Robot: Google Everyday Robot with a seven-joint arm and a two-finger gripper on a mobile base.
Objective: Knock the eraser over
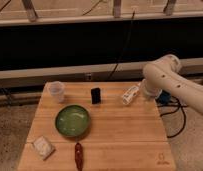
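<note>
Eraser (96,95) upright near the surface's (120,145) far edge, untouched; gripper (148,92) by the right edge, grip unreadable. Knock yet to come.

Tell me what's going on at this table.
A robot arm reaches in from the right. Its gripper is at the back right of the wooden table, close beside the white bottle lying there. The black eraser stands upright, not yet knocked over, apart from the gripper, between the clear cup and the bottle.
</note>
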